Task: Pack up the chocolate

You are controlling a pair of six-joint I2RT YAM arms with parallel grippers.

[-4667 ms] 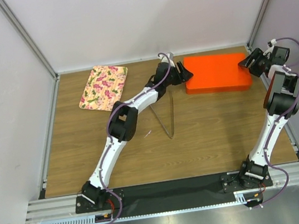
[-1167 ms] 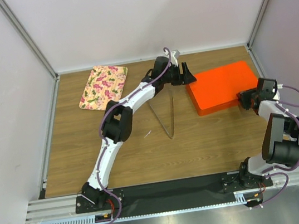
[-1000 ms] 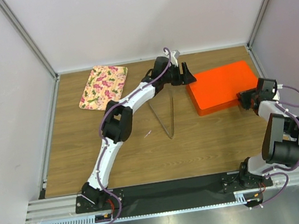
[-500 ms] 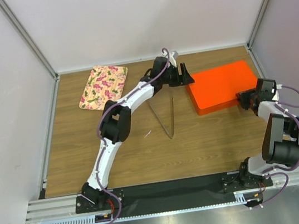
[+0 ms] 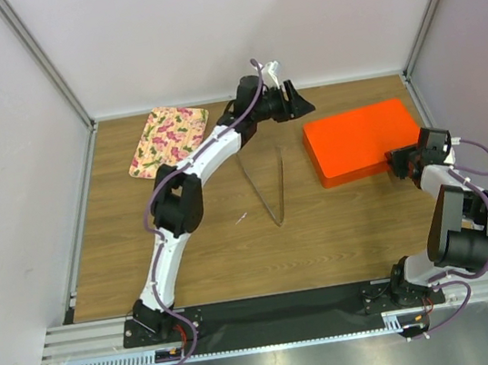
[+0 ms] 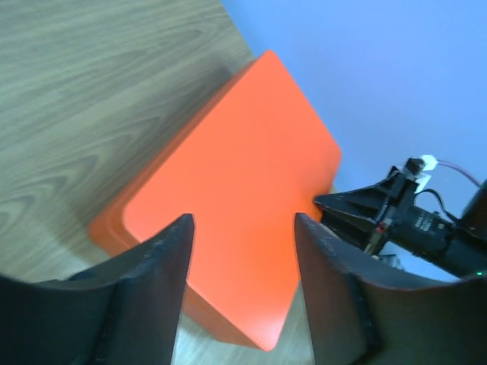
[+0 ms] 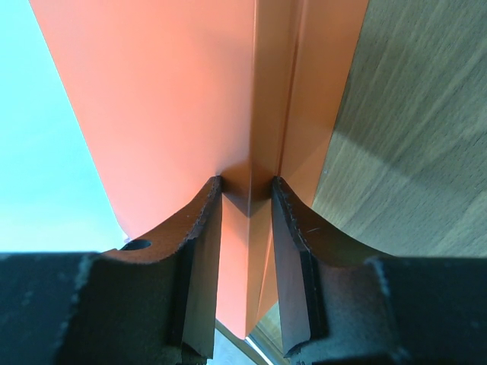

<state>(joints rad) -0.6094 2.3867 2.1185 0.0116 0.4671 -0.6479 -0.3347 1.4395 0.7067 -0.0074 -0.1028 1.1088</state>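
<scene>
No chocolate shows in any view. The orange box (image 5: 362, 140) lies closed and askew at the back right of the table. My right gripper (image 5: 401, 162) is shut on its near right corner; in the right wrist view the box's edge (image 7: 262, 114) sits pinched between the two fingers of that gripper (image 7: 247, 186). My left gripper (image 5: 293, 102) is open and empty, lifted off the box's back left corner. In the left wrist view the left gripper (image 6: 243, 222) looks down on the box lid (image 6: 243, 175), with the right gripper (image 6: 358, 209) at its far corner.
A flowered rectangular tray (image 5: 169, 139) lies at the back left. Thin V-shaped metal tongs (image 5: 271, 188) lie on the wood in the middle. Frame posts and walls stand close behind and to the right of the box.
My left gripper has risen, away from the box's corner. The box, turned and pulled nearer since the oldest frame, now stays still in the right gripper.
</scene>
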